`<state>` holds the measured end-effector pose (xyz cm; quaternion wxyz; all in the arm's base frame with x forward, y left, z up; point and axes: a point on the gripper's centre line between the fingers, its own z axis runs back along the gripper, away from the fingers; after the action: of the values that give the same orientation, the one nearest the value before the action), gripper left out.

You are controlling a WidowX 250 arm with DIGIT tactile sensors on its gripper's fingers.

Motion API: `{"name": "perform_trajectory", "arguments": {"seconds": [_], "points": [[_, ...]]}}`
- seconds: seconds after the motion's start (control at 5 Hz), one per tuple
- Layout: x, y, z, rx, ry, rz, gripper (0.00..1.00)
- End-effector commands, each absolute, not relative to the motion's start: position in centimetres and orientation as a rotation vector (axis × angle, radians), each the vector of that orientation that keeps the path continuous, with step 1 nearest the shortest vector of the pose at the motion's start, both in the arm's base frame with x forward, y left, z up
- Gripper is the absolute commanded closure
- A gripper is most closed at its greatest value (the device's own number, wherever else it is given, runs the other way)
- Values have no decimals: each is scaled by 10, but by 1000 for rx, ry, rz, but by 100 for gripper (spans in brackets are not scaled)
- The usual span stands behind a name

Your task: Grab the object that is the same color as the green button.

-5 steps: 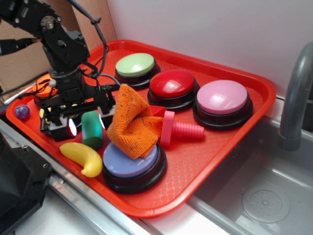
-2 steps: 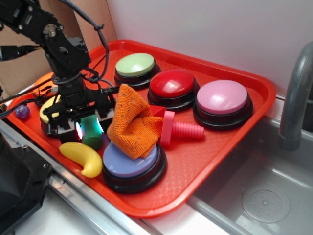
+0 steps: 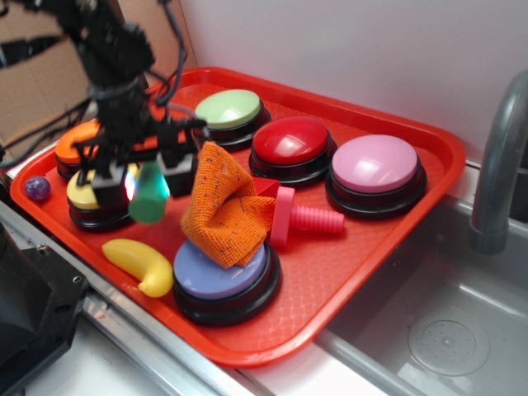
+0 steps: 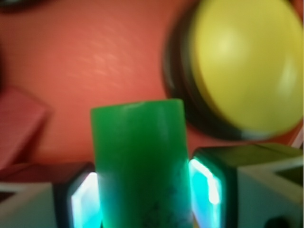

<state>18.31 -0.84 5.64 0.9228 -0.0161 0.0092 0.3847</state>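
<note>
The pincer (image 3: 147, 183) is clamped on the small smooth dark-green cylinder block (image 4: 141, 164), holding it clear above the red plastic tray (image 3: 346, 256), just beside the yellow domed button (image 4: 247, 66). The grab looks done; next, hold it steady.

Even, bright indoor light on the exterior view, soft shadows hugging the bases. White glare streaks on the red button (image 3: 292, 140) dome toward eleven o'clock, fainter sheen on the pink button (image 3: 375, 163). The arm (image 3: 107, 49) smears with motion blur at ten o'clock. The wrist view is soft all over: the green cylinder (image 4: 141, 161) fuzzy-edged, the yellow button (image 4: 247, 64) at two o'clock smeared, cyan glow on the pads (image 4: 203, 192).
</note>
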Motion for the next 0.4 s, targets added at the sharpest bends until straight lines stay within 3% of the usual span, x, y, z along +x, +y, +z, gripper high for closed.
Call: {"name": "perform_trajectory", "arguments": {"seconds": [0.0, 0.2], "points": [[213, 4, 130, -26, -108, 476, 100], [221, 17, 153, 43, -171, 372, 100]]}}
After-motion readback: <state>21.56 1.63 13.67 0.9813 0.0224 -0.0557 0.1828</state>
